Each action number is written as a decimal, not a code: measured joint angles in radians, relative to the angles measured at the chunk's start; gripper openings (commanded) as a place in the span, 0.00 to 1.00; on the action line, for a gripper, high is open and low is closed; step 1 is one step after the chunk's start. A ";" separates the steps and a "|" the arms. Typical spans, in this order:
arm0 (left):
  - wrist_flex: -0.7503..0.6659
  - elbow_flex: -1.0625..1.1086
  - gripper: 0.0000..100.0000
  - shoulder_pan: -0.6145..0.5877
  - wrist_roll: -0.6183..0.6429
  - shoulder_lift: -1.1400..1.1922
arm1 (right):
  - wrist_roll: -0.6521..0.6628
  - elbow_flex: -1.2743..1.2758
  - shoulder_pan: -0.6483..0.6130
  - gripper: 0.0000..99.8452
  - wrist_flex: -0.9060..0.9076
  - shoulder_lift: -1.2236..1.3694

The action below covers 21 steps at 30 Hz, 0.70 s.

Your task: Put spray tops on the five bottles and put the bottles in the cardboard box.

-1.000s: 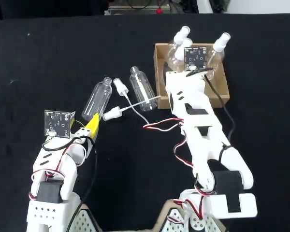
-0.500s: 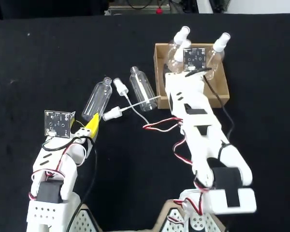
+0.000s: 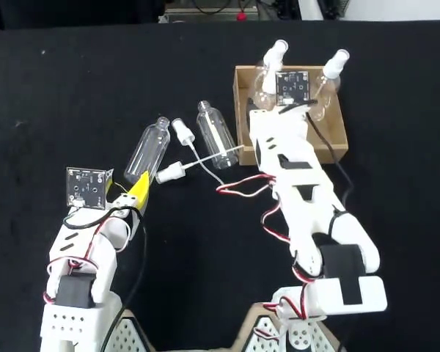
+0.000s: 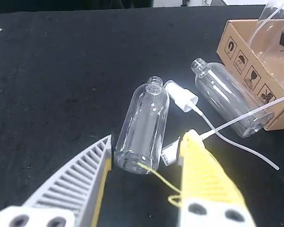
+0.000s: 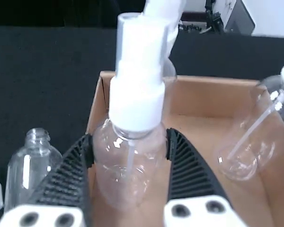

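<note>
High view: the box point(image 3: 330, 143) stands on the table point(image 3: 73, 88), and the right arm point(image 3: 293, 169) extends over it. Bottle A point(image 3: 148, 150) and bottle B point(image 3: 216, 134), both uncapped, lie beside the box with two loose spray tops point(image 3: 182, 132) between them.

Left wrist view: the left end effector point(image 4: 149, 139) is open. Its fingers flank the base of bottle A.

Right wrist view: the right end effector point(image 5: 130, 139) is closed on a capped bottle point(image 5: 128, 175), held upright over the box. A second capped bottle point(image 5: 241, 156) leans inside the box.
</note>
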 measured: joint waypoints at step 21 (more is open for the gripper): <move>0.000 0.000 0.22 0.000 0.000 0.000 | 0.003 -0.098 -0.017 0.06 0.000 0.112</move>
